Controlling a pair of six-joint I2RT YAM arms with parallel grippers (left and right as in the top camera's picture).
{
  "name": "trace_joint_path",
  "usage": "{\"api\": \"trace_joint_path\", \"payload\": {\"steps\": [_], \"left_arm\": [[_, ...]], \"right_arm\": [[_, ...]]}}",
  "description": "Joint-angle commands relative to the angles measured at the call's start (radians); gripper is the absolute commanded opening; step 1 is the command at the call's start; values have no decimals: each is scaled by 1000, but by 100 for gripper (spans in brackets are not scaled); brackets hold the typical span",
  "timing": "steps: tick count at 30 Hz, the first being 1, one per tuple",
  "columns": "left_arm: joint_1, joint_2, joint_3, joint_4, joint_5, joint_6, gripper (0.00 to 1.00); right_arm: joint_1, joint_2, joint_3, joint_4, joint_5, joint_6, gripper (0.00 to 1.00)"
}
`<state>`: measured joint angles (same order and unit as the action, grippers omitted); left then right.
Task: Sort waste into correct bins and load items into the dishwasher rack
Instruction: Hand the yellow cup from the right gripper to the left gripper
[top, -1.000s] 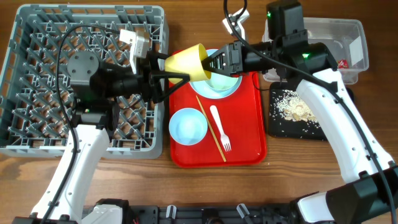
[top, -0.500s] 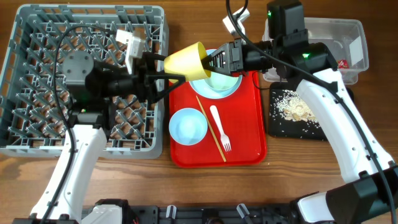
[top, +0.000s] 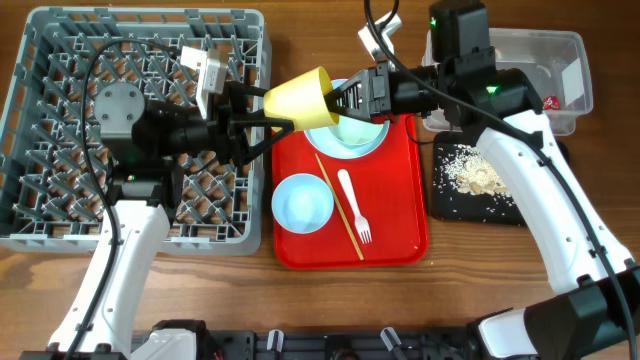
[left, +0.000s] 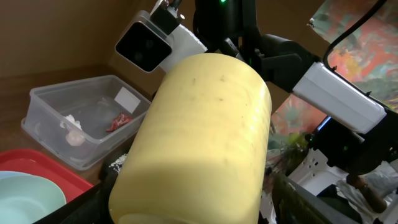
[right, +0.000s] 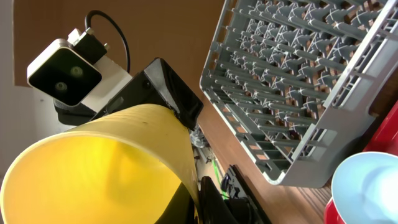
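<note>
A small yellow cup (top: 300, 97) hangs in the air over the gap between the grey dishwasher rack (top: 60, 232) and the red tray. My right gripper (top: 345, 100) is shut on its rim, as the right wrist view shows (right: 205, 199). My left gripper (top: 283, 122) is open, with a finger on either side of the cup's base. The cup fills the left wrist view (left: 199, 137). A pale blue bowl (top: 302, 203), a white fork (top: 355, 208) and a wooden chopstick (top: 340, 208) lie on the tray. Another pale blue dish (top: 362, 135) sits partly under my right gripper.
The red serving tray (top: 400, 232) lies in the middle. The clear tub (top: 560, 48) at the back right holds a red wrapper (left: 118, 121) and a white scrap (left: 71, 135). The black tray (top: 440, 205) below it holds rice leftovers (top: 475, 172).
My left arm has drawn back a little to the left, with its fingers still around the cup's base. The cup and my right arm have stayed in place.
</note>
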<state>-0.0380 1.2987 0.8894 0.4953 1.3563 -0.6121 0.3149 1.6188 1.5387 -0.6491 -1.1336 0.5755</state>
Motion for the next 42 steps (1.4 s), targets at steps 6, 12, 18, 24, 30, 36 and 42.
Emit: {"api": "trace_joint_path", "payload": {"steps": [6, 12, 18, 24, 30, 36, 42], "left_arm": [[-39, 3, 12, 39, 30, 2, 76], [-39, 3, 12, 48, 30, 2, 77], [-39, 3, 12, 48, 30, 2, 72], [-39, 3, 12, 48, 30, 1, 63], [-39, 3, 12, 48, 30, 2, 58], [-39, 3, 12, 48, 30, 2, 57], [-32, 3, 12, -21, 3, 76, 40]], "right_arm": [[-2, 10, 6, -11, -20, 3, 4], [-2, 10, 6, -25, -20, 0, 4], [-2, 10, 6, -25, -20, 1, 4], [0, 10, 6, -25, -20, 2, 4], [0, 10, 6, -25, -20, 2, 4], [0, 10, 6, -25, -19, 0, 12], [0, 10, 6, -24, -11, -23, 37]]}}
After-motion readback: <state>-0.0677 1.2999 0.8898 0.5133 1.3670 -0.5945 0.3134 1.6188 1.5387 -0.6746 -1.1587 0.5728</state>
